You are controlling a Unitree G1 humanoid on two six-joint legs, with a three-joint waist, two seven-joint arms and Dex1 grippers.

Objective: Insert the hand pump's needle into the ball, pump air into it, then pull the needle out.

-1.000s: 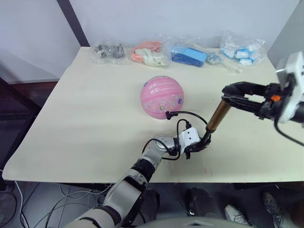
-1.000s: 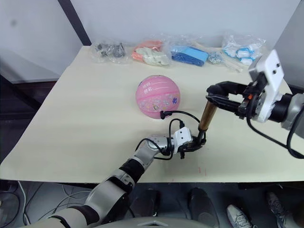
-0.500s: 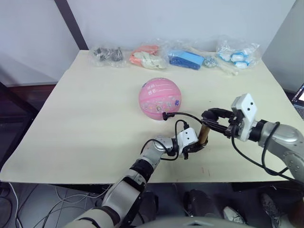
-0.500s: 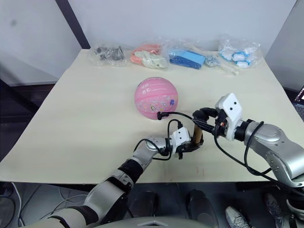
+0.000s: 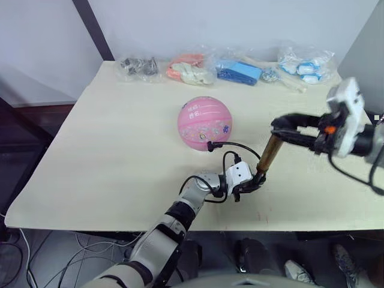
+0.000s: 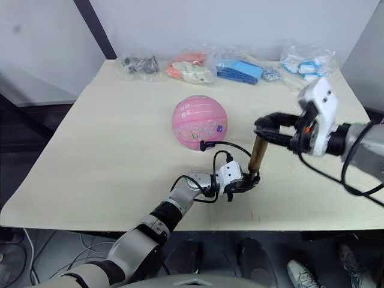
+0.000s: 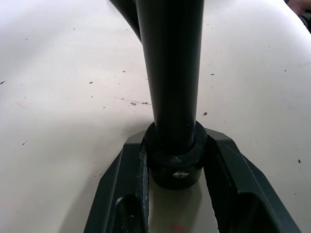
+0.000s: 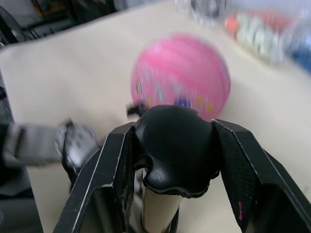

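The pink ball (image 5: 204,122) rests near the middle of the table (image 5: 114,144). The hand pump (image 5: 267,155) stands tilted on the table to the ball's right, near the front edge. My left gripper (image 5: 254,180) is shut on its black end cap (image 7: 175,162) at the table. My right gripper (image 5: 277,127) is shut on the black T-handle (image 8: 174,145), held above the gold barrel. The thin black hose (image 5: 240,144) arcs from the pump's base to the ball's near side. The needle is too small to make out where the hose meets the ball.
Clear bags line the table's far edge: dark parts (image 5: 137,65), orange and white pieces (image 5: 188,68), blue items (image 5: 239,71), and blue-white items (image 5: 306,65). A dark post (image 5: 90,27) rises behind the far left corner. The table's front edge is close in front of the pump.
Half a second ago the right gripper had the handle pushed down close to the barrel. Now the handle is raised again, a little lower than one second ago. The left gripper stayed put.
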